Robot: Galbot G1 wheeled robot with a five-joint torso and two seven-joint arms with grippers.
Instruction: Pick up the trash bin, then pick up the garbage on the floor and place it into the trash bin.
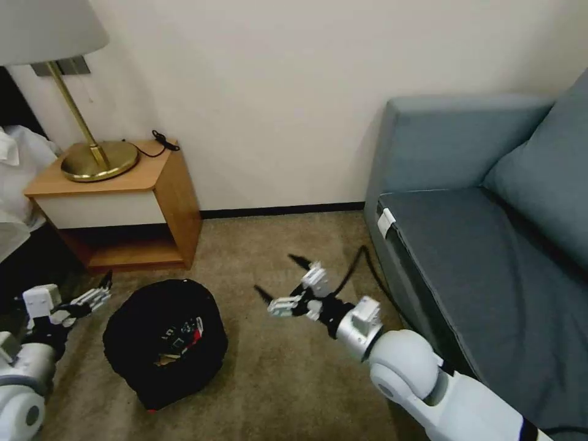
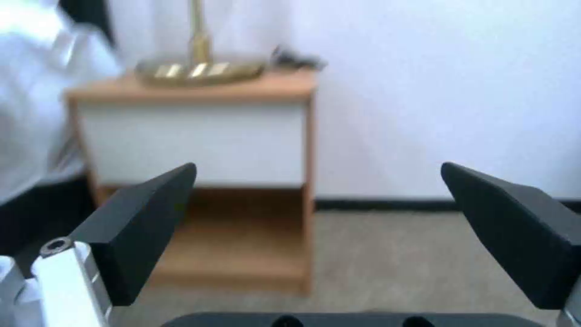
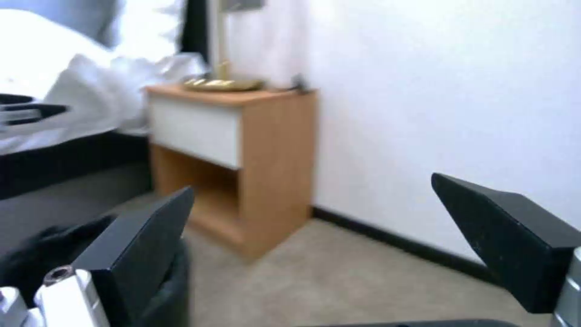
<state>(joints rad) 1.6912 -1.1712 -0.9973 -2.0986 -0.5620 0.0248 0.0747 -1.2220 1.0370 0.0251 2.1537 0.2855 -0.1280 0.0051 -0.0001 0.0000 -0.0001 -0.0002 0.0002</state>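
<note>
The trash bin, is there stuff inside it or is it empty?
Not empty. The trash bin stands on the carpet with litter, including a red-and-white packet, inside.

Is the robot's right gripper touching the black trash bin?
Apart. The head view shows bare carpet between the open right gripper and the trash bin.

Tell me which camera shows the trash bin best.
The head view: the whole trash bin stands on the carpet between both hands, litter visible inside. The right wrist view catches a dark blurred edge of it; in the left wrist view I cannot make it out.
</note>
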